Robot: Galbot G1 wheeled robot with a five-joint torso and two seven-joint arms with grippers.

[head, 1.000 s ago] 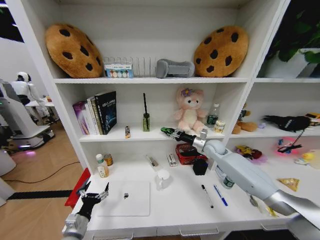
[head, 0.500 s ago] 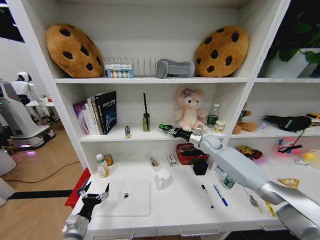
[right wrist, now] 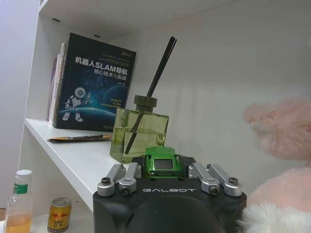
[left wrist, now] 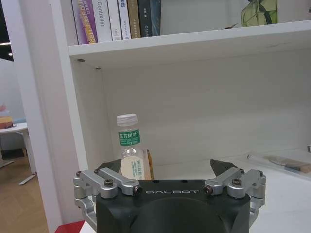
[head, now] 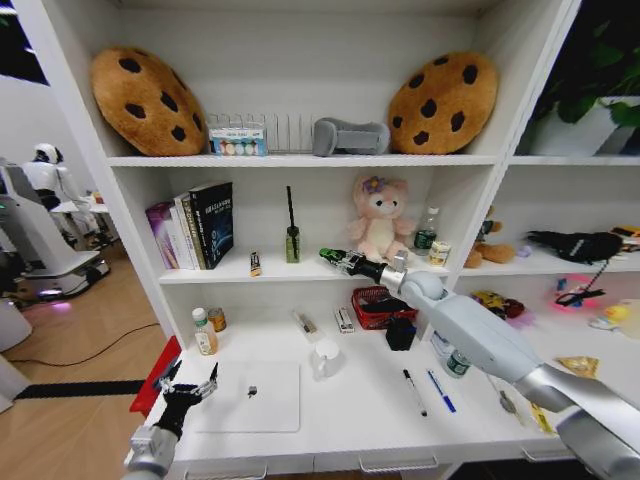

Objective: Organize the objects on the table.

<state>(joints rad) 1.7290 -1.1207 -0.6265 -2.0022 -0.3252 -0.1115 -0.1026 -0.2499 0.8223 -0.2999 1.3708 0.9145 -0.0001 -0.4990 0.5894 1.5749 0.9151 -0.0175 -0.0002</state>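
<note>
My right gripper [head: 336, 261] reaches over the middle shelf between the reed diffuser bottle [head: 292, 243] and the pink plush [head: 379, 222]. It is shut on the tiny green toy car [right wrist: 162, 161], held just above the shelf board. On the white table [head: 350, 425] lie the silver laptop [head: 255, 396], a black pen [head: 413, 391] and a blue pen [head: 440, 391]. A small clear bottle [head: 205, 333] stands at the back left. My left gripper [head: 190, 386] hangs open at the laptop's left edge, with that bottle [left wrist: 129, 150] straight ahead of it.
Books [head: 195, 225] stand on the middle shelf's left. Under it sit a red basket [head: 375, 308], a black cup [head: 401, 333], a white round object [head: 325, 356] and a can [head: 217, 319]. Cookie cushions [head: 145, 100] fill the top shelf. Another bottle [head: 456, 363] stands under my right arm.
My right gripper has edged left over the shelf with the green car. The left arm has hardly moved.
</note>
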